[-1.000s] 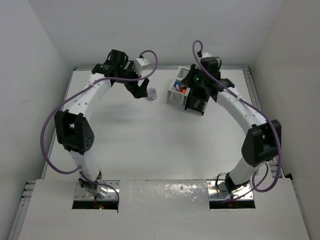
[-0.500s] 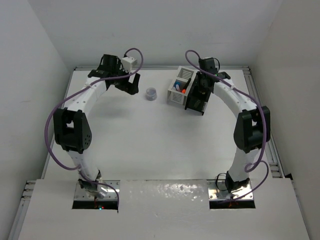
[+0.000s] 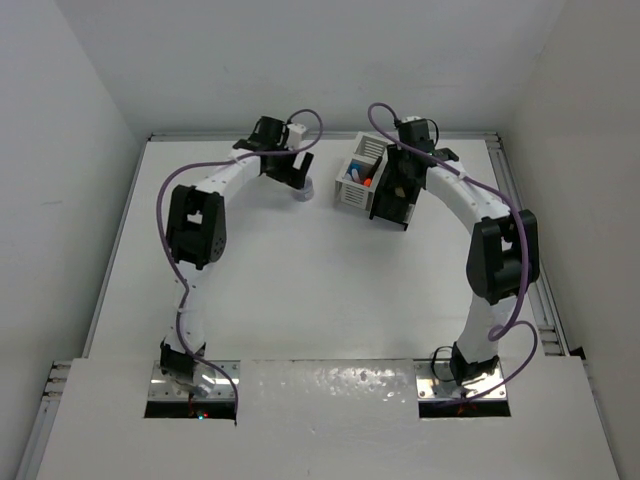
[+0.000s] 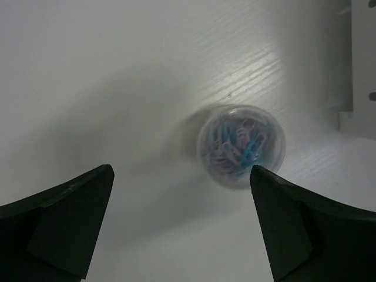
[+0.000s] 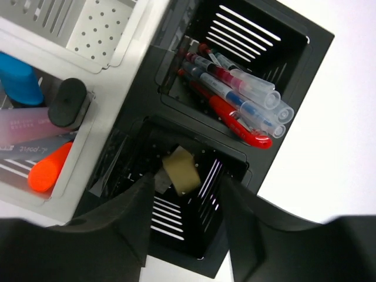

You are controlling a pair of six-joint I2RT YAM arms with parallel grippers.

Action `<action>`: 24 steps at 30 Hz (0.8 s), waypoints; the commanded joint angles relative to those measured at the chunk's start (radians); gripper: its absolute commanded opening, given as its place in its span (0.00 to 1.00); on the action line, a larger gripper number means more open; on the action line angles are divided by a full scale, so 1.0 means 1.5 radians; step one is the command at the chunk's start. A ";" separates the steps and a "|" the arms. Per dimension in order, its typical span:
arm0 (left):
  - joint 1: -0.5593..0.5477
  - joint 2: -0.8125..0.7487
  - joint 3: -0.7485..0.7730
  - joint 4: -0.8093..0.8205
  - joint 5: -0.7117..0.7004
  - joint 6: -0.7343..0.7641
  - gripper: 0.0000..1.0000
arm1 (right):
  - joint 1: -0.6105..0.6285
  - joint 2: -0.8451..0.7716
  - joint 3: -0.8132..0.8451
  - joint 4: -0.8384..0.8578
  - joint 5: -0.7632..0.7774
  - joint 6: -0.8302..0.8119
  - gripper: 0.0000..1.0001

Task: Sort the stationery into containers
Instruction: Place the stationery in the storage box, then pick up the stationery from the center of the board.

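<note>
Flanking beige eraser (image 5: 181,169): right gripper (image 5: 187,187)

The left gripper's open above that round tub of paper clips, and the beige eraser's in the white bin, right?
Not quite. The left gripper is open above the tub of paper clips, but the beige eraser is in the black bin, beside its pens, not the white bin. The right wrist view shows it.

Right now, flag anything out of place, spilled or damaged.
Nothing spilled or damaged. One straggler: a round clear tub of paper clips sits alone on the table, left of the white bin, just ahead of the open left end effector.
</note>
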 commanded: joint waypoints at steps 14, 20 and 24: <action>-0.066 0.068 0.088 0.020 -0.043 -0.001 0.99 | -0.003 -0.126 -0.054 0.015 -0.043 0.002 0.66; -0.069 0.066 0.084 -0.042 -0.060 0.007 0.95 | -0.003 -0.152 -0.058 0.009 -0.041 0.010 0.66; -0.076 0.076 0.079 -0.051 -0.056 0.005 0.90 | -0.003 -0.163 -0.066 0.010 -0.041 0.010 0.66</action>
